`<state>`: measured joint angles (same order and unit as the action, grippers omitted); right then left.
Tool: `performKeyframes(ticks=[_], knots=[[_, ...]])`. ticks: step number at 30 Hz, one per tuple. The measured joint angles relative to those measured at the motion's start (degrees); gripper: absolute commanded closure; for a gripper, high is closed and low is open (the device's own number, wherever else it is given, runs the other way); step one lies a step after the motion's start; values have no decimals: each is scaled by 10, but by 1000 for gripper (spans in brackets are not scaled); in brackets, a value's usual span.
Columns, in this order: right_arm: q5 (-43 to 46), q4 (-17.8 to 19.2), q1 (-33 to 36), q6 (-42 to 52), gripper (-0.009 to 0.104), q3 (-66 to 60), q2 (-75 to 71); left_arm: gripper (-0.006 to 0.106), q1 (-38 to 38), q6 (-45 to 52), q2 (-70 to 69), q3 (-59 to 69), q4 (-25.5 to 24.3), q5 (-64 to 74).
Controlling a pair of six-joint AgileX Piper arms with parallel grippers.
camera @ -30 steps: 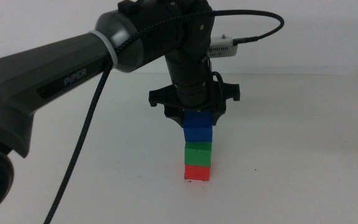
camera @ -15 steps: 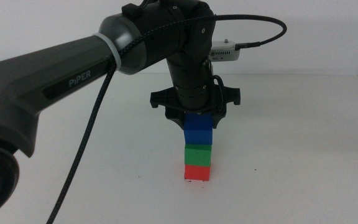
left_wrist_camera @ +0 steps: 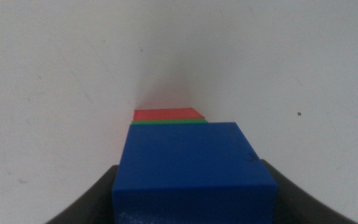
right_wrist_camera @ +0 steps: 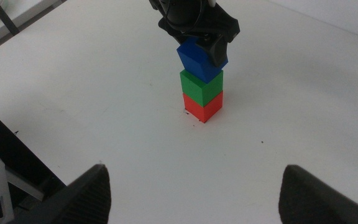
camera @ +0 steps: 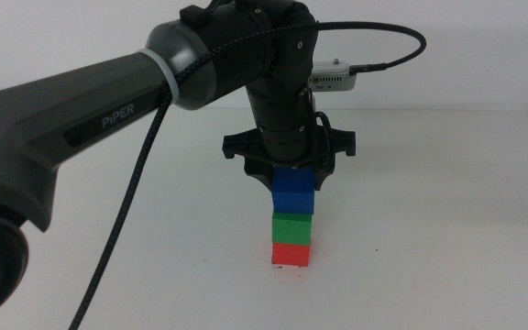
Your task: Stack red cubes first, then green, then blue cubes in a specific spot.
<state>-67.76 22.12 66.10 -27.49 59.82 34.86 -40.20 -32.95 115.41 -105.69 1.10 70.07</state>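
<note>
1. The matte blue cube (camera: 293, 192) sits atop the green cube (camera: 292, 227) and red cube (camera: 291, 252) (a square-edged tower on the white table (camera: 447, 229)).
2. The left gripper (camera: 291, 174) clasps the blue cube.
3. The right gripper (right_wrist_camera: 194, 186) waits near the table's edge, jaws spread, well apart from the tower.

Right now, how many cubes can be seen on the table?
3, in one stack: red cube lowest, green cube on it, blue cube on top, held by the left gripper. None seems hidden.
</note>
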Motion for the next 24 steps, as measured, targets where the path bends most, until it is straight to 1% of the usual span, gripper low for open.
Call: performKeyframes(ticks=[6, 9, 17, 22, 24], knots=[[0, 0, 0, 0, 2, 0, 0, 15, 0, 15, 0, 0, -11, 0], [0, 0, 0, 0, 2, 0, 0, 8, 0, 14, 0, 0, -11, 0], [0, 0, 0, 0, 2, 0, 0, 7, 0, 50, -15, 0, -5, 0], [0, 0, 0, 0, 2, 0, 0, 7, 0, 58, -105, 1, -3, 0], [0, 0, 0, 0, 2, 0, 0, 7, 0, 62, -149, 1, -11, 0]])
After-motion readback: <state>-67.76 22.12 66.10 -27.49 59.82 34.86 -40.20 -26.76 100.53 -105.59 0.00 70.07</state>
